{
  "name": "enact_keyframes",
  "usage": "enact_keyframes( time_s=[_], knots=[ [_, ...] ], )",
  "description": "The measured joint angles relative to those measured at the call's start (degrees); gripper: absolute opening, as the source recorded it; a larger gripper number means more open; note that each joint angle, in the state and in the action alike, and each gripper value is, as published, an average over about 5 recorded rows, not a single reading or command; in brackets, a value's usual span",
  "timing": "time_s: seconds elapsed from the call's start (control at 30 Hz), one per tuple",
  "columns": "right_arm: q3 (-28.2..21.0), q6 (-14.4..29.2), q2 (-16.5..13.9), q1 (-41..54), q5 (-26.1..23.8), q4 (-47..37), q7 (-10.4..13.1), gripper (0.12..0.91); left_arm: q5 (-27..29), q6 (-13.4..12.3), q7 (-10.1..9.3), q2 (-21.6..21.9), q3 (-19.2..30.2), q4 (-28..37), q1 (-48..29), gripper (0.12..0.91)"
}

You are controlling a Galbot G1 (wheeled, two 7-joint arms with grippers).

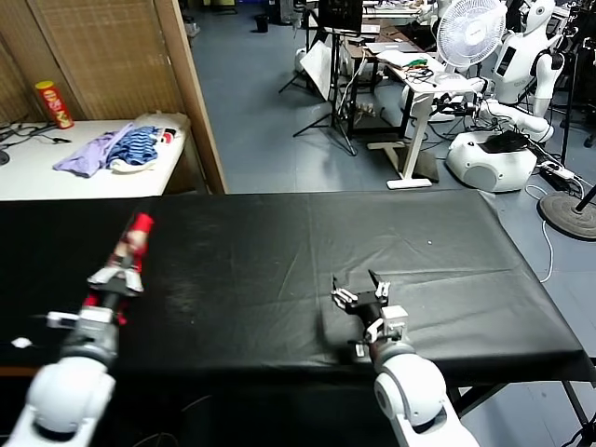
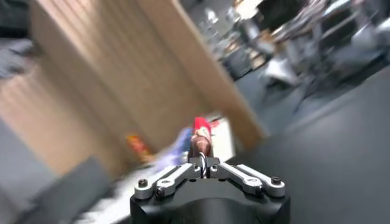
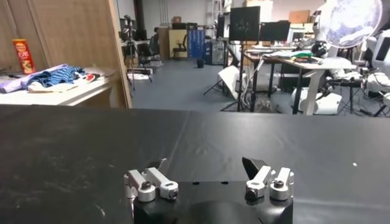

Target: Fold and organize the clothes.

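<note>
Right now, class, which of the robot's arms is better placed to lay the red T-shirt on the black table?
The left. Its left hand is shut on the bunched red T-shirt above the black table. The right hand is open, holds nothing and sits farther off.

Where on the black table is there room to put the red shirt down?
The black table is bare across its middle and far side, between the left hand, shut on the bunched red T-shirt, and the open right hand. Its far right end is bare too. The white side table is crowded: a clothes pile and a red can.
</note>
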Motion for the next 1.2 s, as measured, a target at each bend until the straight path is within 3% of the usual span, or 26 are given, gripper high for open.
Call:
enact_keyframes(
  time_s=[0.13,0.23,0.33,0.5,0.6,0.67,0.83,1.0,1.1,1.2],
  knots=[
    [-0.03,0.07,-0.59,-0.55,0.36,0.06,-1.87,0.798,-0.24,-0.69,-0.31,-4.1,7.26,0.9,-0.96,0.151],
    [-0.6,0.17,-1.18,-0.6,1.94,-0.18,-4.01,0.798,1.05,-1.92,0.79,-6.71,11.83,1.15,-0.99,0.178],
    [-1.49,0.22,-1.93,0.0,4.81,-0.89,-6.25,0.798,0.62,-4.09,2.85,-7.95,15.14,0.82,-0.63,0.301],
    [-3.7,-0.24,-2.05,1.84,10.59,-3.16,-8.57,0.798,-4.91,-9.3,7.62,-8.12,16.98,-0.93,0.03,0.584],
    [-5.73,-1.1,-1.19,3.63,13.99,-5.4,-8.67,0.798,-8.84,-12.16,8.5,-8.12,16.61,-2.14,-0.14,0.728],
    [-7.37,-1.66,-0.46,5.26,16.14,-7.34,-8.69,0.798,-10.27,-13.41,8.61,-8.03,16.12,-2.66,-0.15,0.779],
    [-11.9,-2.42,1.42,10.36,19.59,-13.56,-9.16,0.798,-10.27,-15.09,8.15,-8.13,15.02,-3.44,0.79,0.797],
    [-15.68,-2.42,2.88,14.5,19.14,-19.03,-10.03,0.753,-9.21,-16.36,7.9,-8.83,14.58,-3.55,1.85,0.798],
    [-17.13,-2.37,3.37,16.32,18.68,-21.28,-10.25,0.664,-8.63,-16.38,7.69,-9.0,14.46,-3.47,2.05,0.798],
    [-17.93,-2.3,3.58,17.62,18.31,-22.86,-10.3,0.524,-8.4,-16.37,7.61,-9.13,14.43,-3.47,2.27,0.798]
  ],
)
